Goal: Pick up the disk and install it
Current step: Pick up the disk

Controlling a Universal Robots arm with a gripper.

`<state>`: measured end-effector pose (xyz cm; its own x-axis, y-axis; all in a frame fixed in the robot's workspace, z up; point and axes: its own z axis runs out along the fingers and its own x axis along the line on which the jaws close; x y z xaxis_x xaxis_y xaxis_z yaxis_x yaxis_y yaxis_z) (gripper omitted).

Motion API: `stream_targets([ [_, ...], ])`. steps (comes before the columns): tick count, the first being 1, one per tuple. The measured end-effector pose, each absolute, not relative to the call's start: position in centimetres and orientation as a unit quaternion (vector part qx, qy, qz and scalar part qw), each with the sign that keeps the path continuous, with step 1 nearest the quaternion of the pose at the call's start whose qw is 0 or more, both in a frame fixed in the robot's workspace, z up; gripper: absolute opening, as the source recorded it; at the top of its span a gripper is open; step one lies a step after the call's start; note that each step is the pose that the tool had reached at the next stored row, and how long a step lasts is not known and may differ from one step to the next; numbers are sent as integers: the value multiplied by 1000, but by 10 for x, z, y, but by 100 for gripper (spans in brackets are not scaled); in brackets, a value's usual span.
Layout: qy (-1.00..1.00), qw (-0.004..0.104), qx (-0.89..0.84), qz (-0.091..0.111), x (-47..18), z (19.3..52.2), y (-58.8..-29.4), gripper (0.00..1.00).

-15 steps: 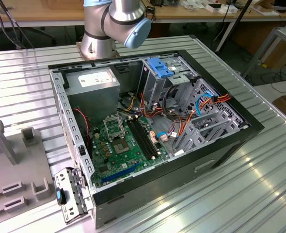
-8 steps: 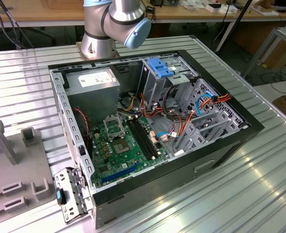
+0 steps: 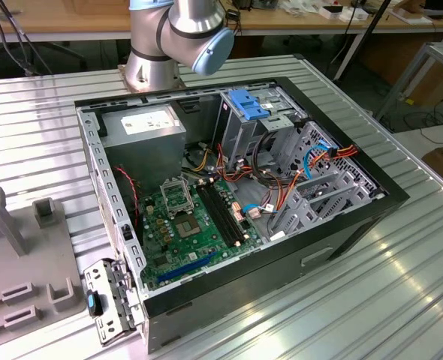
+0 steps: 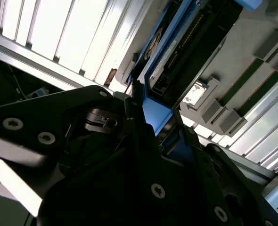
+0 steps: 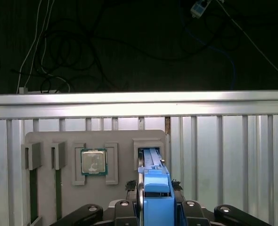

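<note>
Clamping the disk [image 5: 154,188] by its blue rails, the jaws hold it edge-on at a slot in the grey fixture [image 5: 49,137].

Bright glare on the table [image 5: 233,150] — darkness beyond.

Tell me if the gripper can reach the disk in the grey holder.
Likely yes: the gripper sits astride the disk, which stands on edge in the grey holder, nothing between them.

Silver-grey arm [image 3: 150,45] with pale blue joint cap [image 3: 212,46], top of exterior view; black pincer [image 4: 160,125] plates with silver screws [image 4: 158,190].
</note>
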<state>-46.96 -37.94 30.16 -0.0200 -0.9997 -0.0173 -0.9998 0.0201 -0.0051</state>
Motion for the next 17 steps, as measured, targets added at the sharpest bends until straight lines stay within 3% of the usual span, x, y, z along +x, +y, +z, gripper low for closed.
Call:
stream_targets([
  [17, 709, 8, -705, 4, -470, 311, -379, 37],
])
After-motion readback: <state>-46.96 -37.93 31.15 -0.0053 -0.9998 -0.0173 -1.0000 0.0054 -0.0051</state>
